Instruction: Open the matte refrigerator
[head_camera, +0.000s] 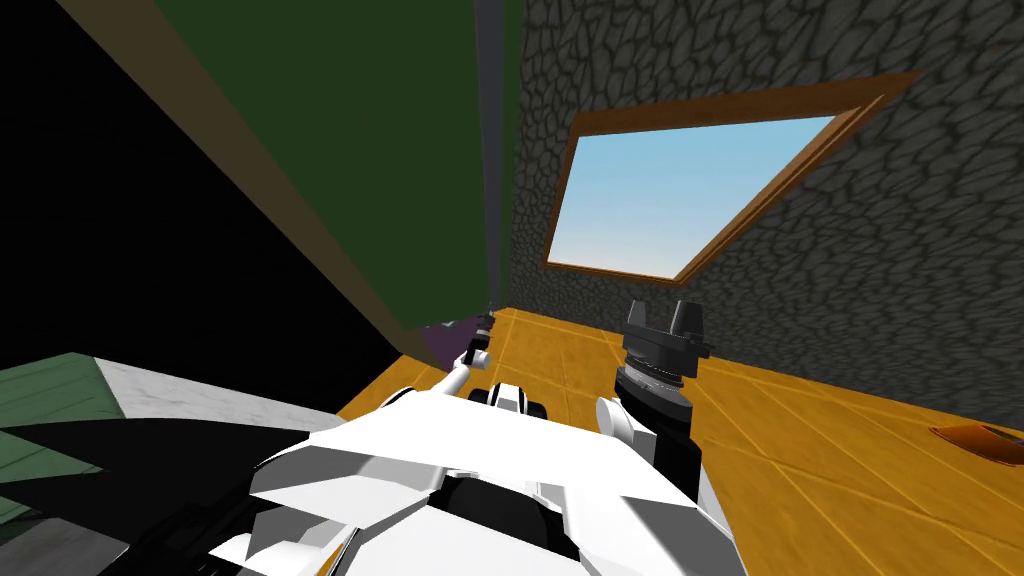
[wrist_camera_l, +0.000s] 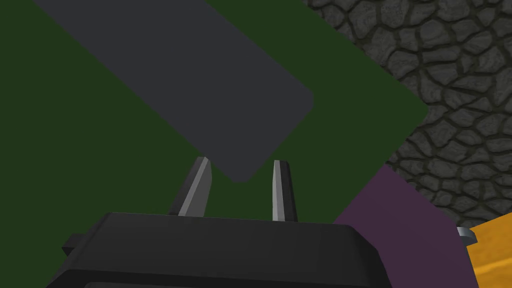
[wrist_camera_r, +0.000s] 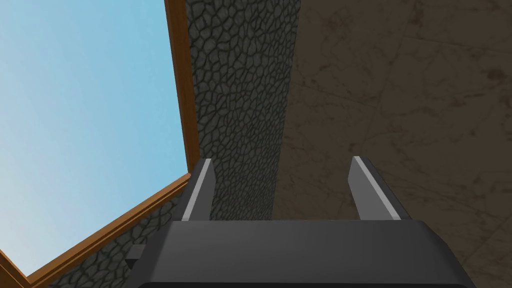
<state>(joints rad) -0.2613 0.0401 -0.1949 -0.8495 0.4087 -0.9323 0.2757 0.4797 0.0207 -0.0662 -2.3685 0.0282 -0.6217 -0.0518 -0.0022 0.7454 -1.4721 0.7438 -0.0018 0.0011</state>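
The dark green, flat-fronted refrigerator is faced at close range, matt and without gloss, its door judged not yet swung. The left gripper is seen narrowed on the rounded lower end of the smooth grey bar handle, apparently pinching it; the pull itself is left to be made. The right gripper is held spread and idle.

Our left arm is a slim white tube with dark joints. Our right arm is thicker (ribbed dark grey collar, black sleeve). The left gripper and right gripper have matte black box bodies.
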